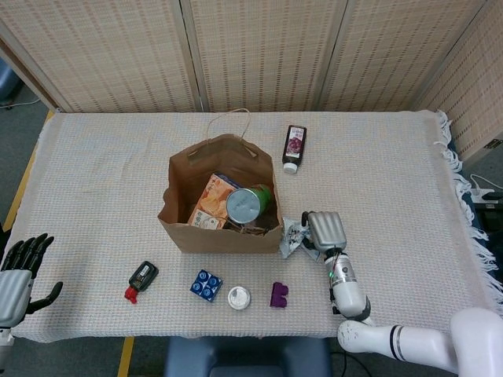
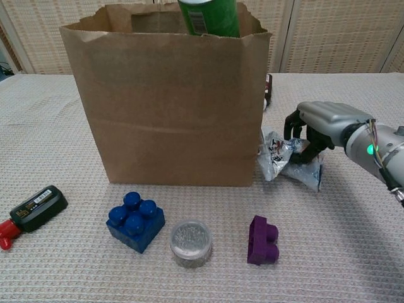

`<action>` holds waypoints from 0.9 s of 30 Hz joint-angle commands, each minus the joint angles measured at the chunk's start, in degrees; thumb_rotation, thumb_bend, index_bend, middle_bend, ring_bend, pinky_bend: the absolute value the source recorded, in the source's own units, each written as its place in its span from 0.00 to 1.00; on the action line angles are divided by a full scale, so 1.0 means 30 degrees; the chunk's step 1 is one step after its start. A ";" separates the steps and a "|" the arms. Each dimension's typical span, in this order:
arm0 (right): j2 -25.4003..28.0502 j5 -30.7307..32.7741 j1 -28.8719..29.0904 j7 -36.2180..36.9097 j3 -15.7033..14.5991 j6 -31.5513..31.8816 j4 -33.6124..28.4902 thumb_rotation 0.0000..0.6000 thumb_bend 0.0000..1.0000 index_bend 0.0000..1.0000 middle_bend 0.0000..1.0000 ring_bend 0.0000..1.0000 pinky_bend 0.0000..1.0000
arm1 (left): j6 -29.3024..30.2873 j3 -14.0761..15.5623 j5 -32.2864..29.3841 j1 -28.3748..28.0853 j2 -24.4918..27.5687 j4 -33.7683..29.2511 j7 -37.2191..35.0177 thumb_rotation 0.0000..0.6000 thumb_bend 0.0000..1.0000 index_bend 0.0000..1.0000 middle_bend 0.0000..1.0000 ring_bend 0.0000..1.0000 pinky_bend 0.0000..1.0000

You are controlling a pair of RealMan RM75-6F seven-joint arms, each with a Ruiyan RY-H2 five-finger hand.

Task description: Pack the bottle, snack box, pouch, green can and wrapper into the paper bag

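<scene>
The surface (image 1: 393, 165) was covered by a pale woven cloth with a fringe along its right edge, and behind its far side stood woven folding screens (image 1: 259, 51). A brown paper bag (image 1: 216, 228) stood upright near the middle, open at the top, with an orange snack box (image 1: 211, 200) and a green can (image 1: 250, 204) inside it; in the chest view the can rose above the bag's rim. A dark bottle (image 1: 294, 147) lay on the cloth beyond the bag, to its far right. Along the near edge lay a small black bottle with a red cap (image 1: 141, 280), a blue toy brick (image 1: 206, 285), a round clear lidded jar (image 1: 239, 298) and a purple toy brick (image 1: 279, 294). The right hand (image 1: 326, 230) reached in from the near right, palm down, its fingers (image 2: 295, 124) curled around the crinkled silver wrapper (image 2: 285, 161), which sat on the cloth just beside the bag's right wall. The left hand (image 1: 17, 275) was at the near left corner, off the surface, its fingers apart and holding nothing.
</scene>
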 commanded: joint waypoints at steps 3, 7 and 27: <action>0.2223 -0.1026 -0.0929 0.0832 0.0303 0.0980 -0.2494 1.00 0.38 0.80 0.67 0.69 0.90 | 0.0021 0.0002 0.0006 0.0009 -0.0010 -0.0009 0.0044 1.00 0.33 0.00 0.00 0.00 0.00; 0.3857 -0.1517 -0.1459 0.1492 0.0723 0.1409 -0.4060 1.00 0.38 0.81 0.67 0.69 0.90 | 0.0030 -0.0002 -0.0013 0.0016 -0.0026 -0.0030 0.0142 1.00 0.33 0.00 0.00 0.00 0.00; 0.7050 -0.2673 -0.1021 0.3778 0.6666 0.5257 -0.7789 1.00 0.38 0.81 0.67 0.69 0.90 | 0.0033 -0.0057 -0.0136 0.0030 -0.0072 -0.0172 0.0425 1.00 0.33 0.00 0.00 0.00 0.00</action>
